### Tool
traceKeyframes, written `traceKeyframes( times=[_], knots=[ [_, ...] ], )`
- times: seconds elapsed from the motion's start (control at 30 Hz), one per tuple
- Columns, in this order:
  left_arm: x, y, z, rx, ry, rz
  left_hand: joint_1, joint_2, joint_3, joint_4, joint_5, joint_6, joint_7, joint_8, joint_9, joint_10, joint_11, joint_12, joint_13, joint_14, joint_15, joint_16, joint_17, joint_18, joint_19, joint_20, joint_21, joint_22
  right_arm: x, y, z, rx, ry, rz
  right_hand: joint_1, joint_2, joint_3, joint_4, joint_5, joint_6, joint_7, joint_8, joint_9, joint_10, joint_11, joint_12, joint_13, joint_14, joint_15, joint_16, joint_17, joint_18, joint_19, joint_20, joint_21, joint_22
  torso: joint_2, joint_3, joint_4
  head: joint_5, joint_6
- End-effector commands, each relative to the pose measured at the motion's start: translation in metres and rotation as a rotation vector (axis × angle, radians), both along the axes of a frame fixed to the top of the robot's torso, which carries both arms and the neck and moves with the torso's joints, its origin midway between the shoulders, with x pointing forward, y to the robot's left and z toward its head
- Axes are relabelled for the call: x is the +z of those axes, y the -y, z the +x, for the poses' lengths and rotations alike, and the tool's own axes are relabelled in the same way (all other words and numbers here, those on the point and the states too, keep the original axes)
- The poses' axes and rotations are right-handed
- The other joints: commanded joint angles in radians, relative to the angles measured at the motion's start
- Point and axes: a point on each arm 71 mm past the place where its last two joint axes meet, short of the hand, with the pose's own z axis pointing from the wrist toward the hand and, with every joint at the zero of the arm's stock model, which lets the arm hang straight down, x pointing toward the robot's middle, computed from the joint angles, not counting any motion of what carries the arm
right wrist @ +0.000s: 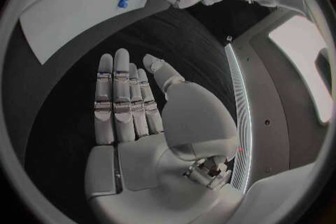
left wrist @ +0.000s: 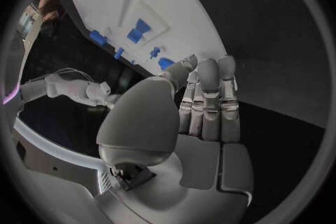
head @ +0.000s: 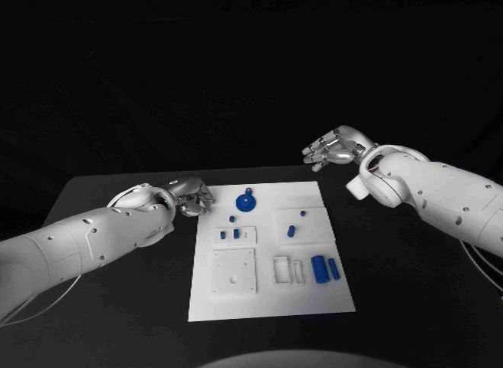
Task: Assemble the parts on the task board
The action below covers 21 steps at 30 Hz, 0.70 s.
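Task board: the white task board (head: 268,295) lies flat in the middle of the black surface (head: 417,291), its long axis running away from the robot, far short edge between the two hands.
Parts: a round blue part (head: 245,202) with a small stem sits near the far edge, just beside the left fingers; small blue pieces (head: 234,231) stand mid-board; two blue cylinders (head: 324,269) lie side by side toward the board's near right, long axes along the board's length.
Left hand: the left hand (head: 189,197) rests at the board's far left corner; its fingers (left wrist: 210,98) lie bent and close together, holding nothing.
Right hand: the right hand (head: 336,149) hangs above the surface beyond the far right corner, well apart from the parts; its fingers (right wrist: 122,98) are stretched flat, empty.
Open room: bare surface runs along both long edges and the near edge.
Writing: none can be read.
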Motion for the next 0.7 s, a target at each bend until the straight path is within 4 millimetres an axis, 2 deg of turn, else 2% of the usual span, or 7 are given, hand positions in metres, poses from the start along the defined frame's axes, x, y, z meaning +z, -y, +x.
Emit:
traceKeyframes(
  times=[0.03, 0.23, 0.4, 0.47, 0.53, 0.63, 0.7],
  knots=[
    [0.014, -0.007, 0.002, 0.1, -0.008, -0.279, -0.018, -0.002, -0.009, 0.014, -0.004, 0.012, 0.003, -0.004, 0.0, 0.01, -0.002, 0.004, 0.001, -0.009, -0.001, -0.067, -0.024, 0.007, -0.021, 0.002, -0.042, -0.004, -0.006, -0.004, -0.009, 0.068, 0.054, -0.292, 0.003, -0.016, 0.002, -0.002, -0.016, 0.011, -0.004, -0.002, -0.002, 0.014, -0.005, -0.002, 0.0, 0.046, -0.014, 0.087, 0.058, 0.016, 0.063, -0.015, 0.008, -0.003, -0.001, 0.0001, 0.0002, -0.017, 0.01],
    [0.034, -0.02, 0.001, 0.234, -0.156, -0.676, -0.036, 0.012, -0.044, 0.038, -0.004, 0.018, 0.005, -0.003, 0.0, 0.016, 0.003, 0.004, 0.001, -0.112, 0.016, -0.259, -0.093, -0.023, -0.103, 0.019, -0.169, -0.08, -0.012, -0.008, -0.025, 0.084, 0.118, -0.498, 0.008, -0.023, -0.014, 0.001, -0.064, 0.021, -0.01, -0.003, -0.004, 0.014, -0.009, -0.003, 0.0, 0.043, -0.025, 0.272, 0.174, 0.039, 0.155, -0.029, 0.031, 0.008, -0.003, 0.0011, 0.0028, -0.024, 0.019],
    [0.047, -0.022, -0.005, 0.244, -0.225, -0.855, -0.054, 0.024, -0.095, 0.064, -0.006, 0.013, 0.006, -0.002, 0.0, 0.008, 0.011, 0.005, 0.001, -0.141, 0.045, -0.475, -0.174, -0.04, -0.144, 0.047, -0.297, -0.194, -0.02, -0.015, -0.035, 0.091, 0.157, -0.621, 0.013, -0.031, 0.001, 0.002, -0.13, 0.031, -0.014, -0.003, -0.005, 0.005, -0.009, -0.003, 0.0, 0.039, -0.024, 0.39, 0.236, 0.063, 0.194, -0.025, 0.06, 0.029, -0.008, -0.0003, 0.0045, -0.029, 0.02],
    [0.051, -0.021, -0.008, 0.246, -0.247, -0.917, -0.049, 0.031, -0.135, 0.072, -0.007, 0.012, 0.006, -0.001, 0.001, 0.001, 0.016, 0.005, 0.001, -0.106, 0.057, -0.612, -0.216, -0.041, -0.128, 0.06, -0.359, -0.289, -0.025, -0.019, -0.039, 0.092, 0.166, -0.671, 0.012, -0.035, 0.015, 0.004, -0.166, 0.033, -0.014, -0.003, -0.005, 0.006, -0.009, -0.003, 0.0, 0.035, -0.025, 0.425, 0.254, 0.07, 0.201, -0.022, 0.071, 0.038, -0.01, -0.0018, 0.0062, -0.029, 0.02],
    [0.054, -0.02, -0.011, 0.245, -0.262, -0.959, -0.044, 0.034, -0.159, 0.073, -0.005, 0.007, 0.007, -0.003, 0.0, -0.024, 0.024, 0.004, 0.001, -0.127, 0.078, -0.717, -0.239, -0.048, -0.176, 0.079, -0.359, -0.368, -0.029, -0.022, -0.043, 0.093, 0.173, -0.706, 0.01, -0.043, 0.032, 0.005, -0.197, 0.032, -0.015, -0.004, -0.006, -0.005, -0.007, -0.003, -0.001, 0.031, -0.024, 0.444, 0.264, 0.075, 0.205, -0.022, 0.078, 0.044, -0.012, -0.003, 0.0079, -0.029, 0.019],
    [0.057, -0.019, -0.014, 0.236, -0.278, -0.997, -0.037, 0.047, -0.195, 0.074, -0.005, 0.01, 0.008, -0.002, 0.0, -0.025, 0.029, 0.004, 0.001, -0.098, 0.091, -0.859, -0.24, -0.044, -0.181, 0.094, -0.359, -0.497, -0.036, -0.027, -0.048, 0.094, 0.184, -0.746, 0.007, -0.056, 0.061, 0.006, -0.236, 0.029, -0.015, -0.004, -0.007, -0.019, -0.003, -0.003, -0.001, 0.028, -0.022, 0.468, 0.275, 0.079, 0.209, -0.022, 0.087, 0.053, -0.014, -0.0046, 0.0097, -0.03, 0.017],
    [0.059, -0.017, -0.016, 0.229, -0.287, -1.014, -0.026, 0.057, -0.209, 0.065, -0.001, 0.011, 0.006, -0.002, 0.0, -0.024, 0.027, 0.005, 0.001, -0.074, 0.097, -0.939, -0.233, -0.041, -0.18, 0.101, -0.355, -0.584, -0.04, -0.031, -0.051, 0.096, 0.192, -0.765, -0.003, -0.079, 0.113, 0.015, -0.246, 0.029, -0.015, -0.004, -0.007, -0.019, -0.002, -0.003, -0.001, 0.014, -0.022, 0.501, 0.289, 0.082, 0.207, -0.022, 0.1, 0.068, -0.013, -0.005, 0.0092, -0.031, 0.019]
  ],
)
